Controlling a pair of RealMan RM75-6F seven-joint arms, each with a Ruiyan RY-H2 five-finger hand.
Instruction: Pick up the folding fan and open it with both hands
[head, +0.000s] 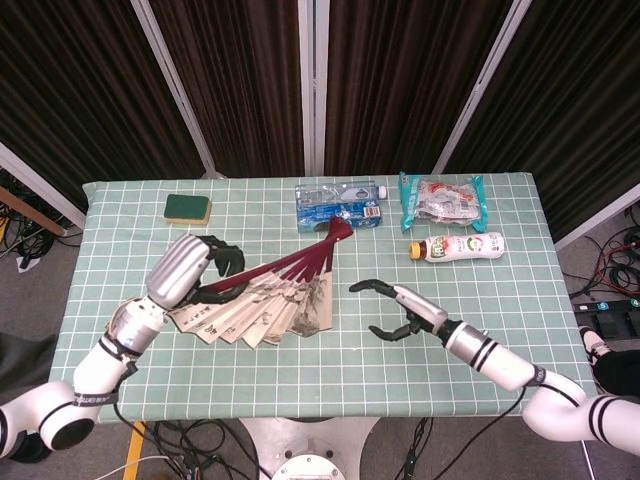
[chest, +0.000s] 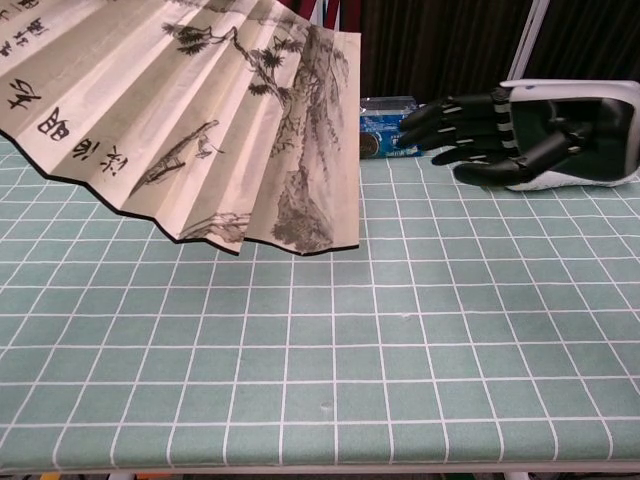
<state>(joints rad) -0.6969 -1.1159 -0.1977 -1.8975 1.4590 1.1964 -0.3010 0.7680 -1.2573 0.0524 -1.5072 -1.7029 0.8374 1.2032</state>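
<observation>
My left hand (head: 195, 272) grips the folding fan (head: 265, 305) by its dark red ribs and holds it lifted above the table. The fan is partly spread; its cream paper with ink painting fills the upper left of the chest view (chest: 200, 120). The rib ends point up and right toward the blue package. My right hand (head: 400, 310) hovers open, fingers apart and curved, just right of the fan's paper edge without touching it. In the chest view the right hand (chest: 520, 135) sits at the upper right, fingertips aimed at the fan.
A green sponge (head: 187, 208) lies at the back left. A blue wrapped package (head: 340, 208), a snack bag (head: 442, 200) and a lying bottle (head: 458, 246) line the back of the checked green tablecloth (head: 330, 370). The front of the cloth is bare.
</observation>
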